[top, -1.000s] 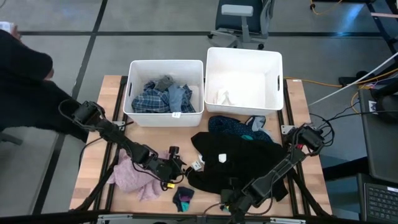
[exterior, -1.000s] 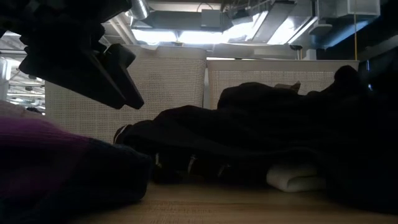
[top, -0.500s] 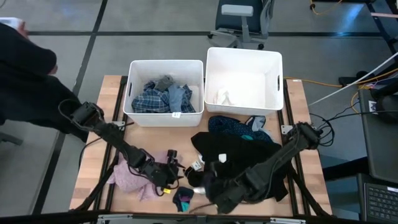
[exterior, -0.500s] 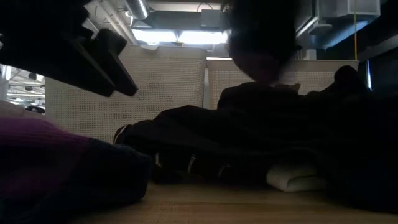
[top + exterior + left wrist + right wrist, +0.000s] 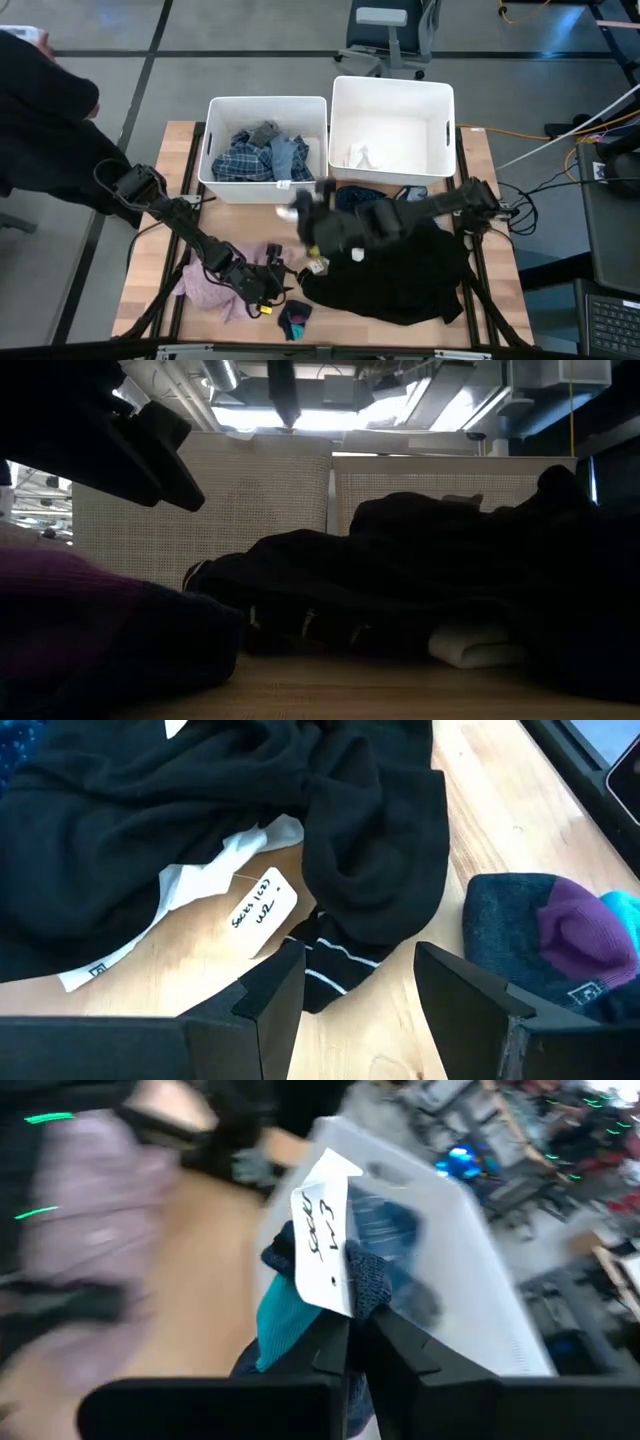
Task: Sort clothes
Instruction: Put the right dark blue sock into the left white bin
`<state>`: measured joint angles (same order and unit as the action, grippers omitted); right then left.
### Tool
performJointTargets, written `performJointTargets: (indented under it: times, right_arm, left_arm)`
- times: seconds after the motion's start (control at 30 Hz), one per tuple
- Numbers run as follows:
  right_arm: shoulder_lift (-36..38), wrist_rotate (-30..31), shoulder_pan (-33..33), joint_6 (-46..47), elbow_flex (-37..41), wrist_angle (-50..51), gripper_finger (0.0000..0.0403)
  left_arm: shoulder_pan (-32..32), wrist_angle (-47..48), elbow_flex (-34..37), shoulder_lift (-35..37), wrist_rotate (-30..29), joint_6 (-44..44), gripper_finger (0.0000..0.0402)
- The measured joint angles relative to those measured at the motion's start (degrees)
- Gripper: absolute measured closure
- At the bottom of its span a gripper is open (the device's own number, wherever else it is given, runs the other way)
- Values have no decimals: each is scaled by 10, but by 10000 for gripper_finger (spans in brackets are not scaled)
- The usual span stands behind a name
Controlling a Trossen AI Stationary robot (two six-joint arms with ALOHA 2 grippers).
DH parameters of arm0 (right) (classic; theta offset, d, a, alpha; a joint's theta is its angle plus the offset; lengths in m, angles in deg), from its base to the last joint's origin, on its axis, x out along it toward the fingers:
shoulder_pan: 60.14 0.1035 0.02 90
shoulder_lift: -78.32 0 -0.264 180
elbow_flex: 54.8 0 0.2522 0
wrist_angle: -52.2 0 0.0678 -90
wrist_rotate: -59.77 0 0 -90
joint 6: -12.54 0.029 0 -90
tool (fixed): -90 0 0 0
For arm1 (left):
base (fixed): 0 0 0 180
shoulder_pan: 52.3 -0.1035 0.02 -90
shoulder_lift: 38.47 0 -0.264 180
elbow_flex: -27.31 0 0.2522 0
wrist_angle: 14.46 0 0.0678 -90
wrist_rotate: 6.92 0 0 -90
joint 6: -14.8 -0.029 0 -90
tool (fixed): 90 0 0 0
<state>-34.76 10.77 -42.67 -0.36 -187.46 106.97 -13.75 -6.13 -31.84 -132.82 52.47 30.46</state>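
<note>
The desk is seen from above as a wooden surface carrying two white bins and the loose clothes. The black garment, the largest piece, is taken as the landmark; it lies spread over the desk's right half.

The larger white bin stands beyond the black garment and holds a white piece. The smaller white bin stands beyond and to the left of the black garment and holds the blue plaid shirt with a grey piece on top.

The navy dotted cloth lies against the far edge of the black garment. The pink fuzzy top lies left of the black garment, apart from it.

The right gripper is raised just past the black garment's far left corner, near the smaller white bin. Its jaws are closed on a small blue and teal sock bearing a white paper tag.

The left gripper is lowered between the pink fuzzy top and the black garment, jaws part open, nothing held. A dark sock with purple and teal patches lies at the black garment's near left edge. A white handwritten tag lies against the same edge
</note>
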Motion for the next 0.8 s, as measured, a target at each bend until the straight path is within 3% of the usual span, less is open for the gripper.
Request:
performJointTargets:
  times: [0.3, 0.57, 0.67, 0.8]
  right_arm:
    - [0, -42, -149, -33, 0, -104, 376]
    - [0, -176, -253, 136, 9, -108, 366]
    - [0, -197, -279, 218, 19, -108, 366]
    - [0, -220, -299, 243, 34, -109, 361]
  left_arm:
    - [0, 1, 0, 0, -2, 18, 222]
    - [0, 0, 0, 0, -2, 26, 222]
    - [0, 0, 0, 0, -2, 26, 222]
    - [0, 0, 0, 0, -2, 26, 222]
